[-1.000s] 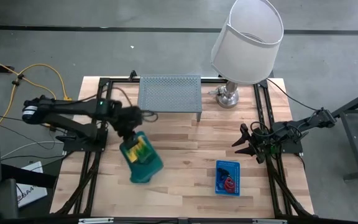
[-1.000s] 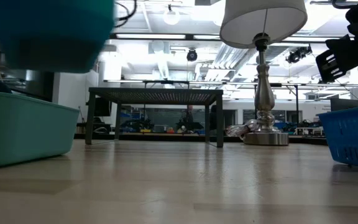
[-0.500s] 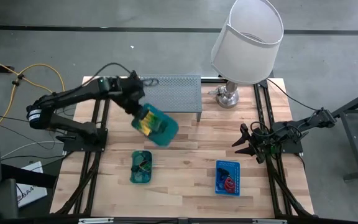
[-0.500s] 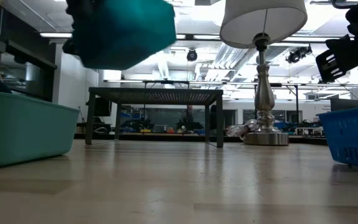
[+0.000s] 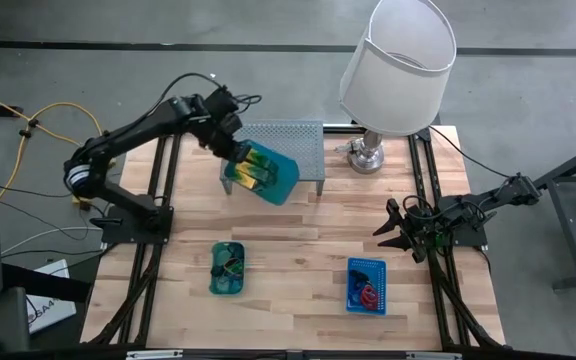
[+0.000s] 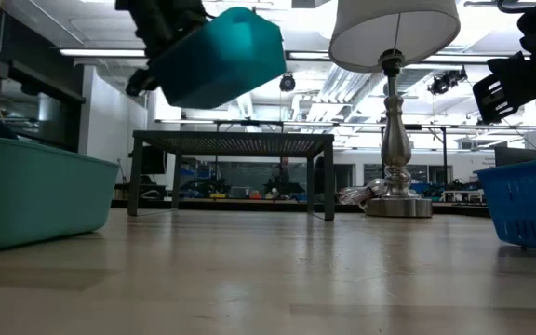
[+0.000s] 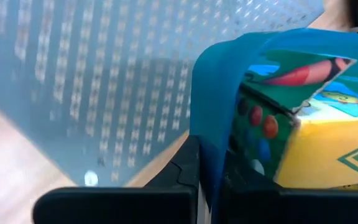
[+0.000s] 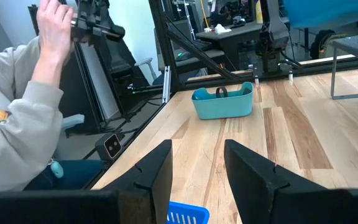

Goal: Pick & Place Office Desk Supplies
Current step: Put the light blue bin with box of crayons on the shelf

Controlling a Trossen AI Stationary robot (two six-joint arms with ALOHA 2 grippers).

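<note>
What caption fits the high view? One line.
Left hand carries a teal tray holding a crayon box over the riser shelf; right hand waits open.

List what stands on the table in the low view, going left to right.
teal tray → grey riser shelf → lamp → blue mesh basket

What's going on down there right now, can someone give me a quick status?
Left gripper shut on teal tray holding crayon box, aloft over riser shelf. Right gripper open, idle at right edge. Nothing in the way.
</note>
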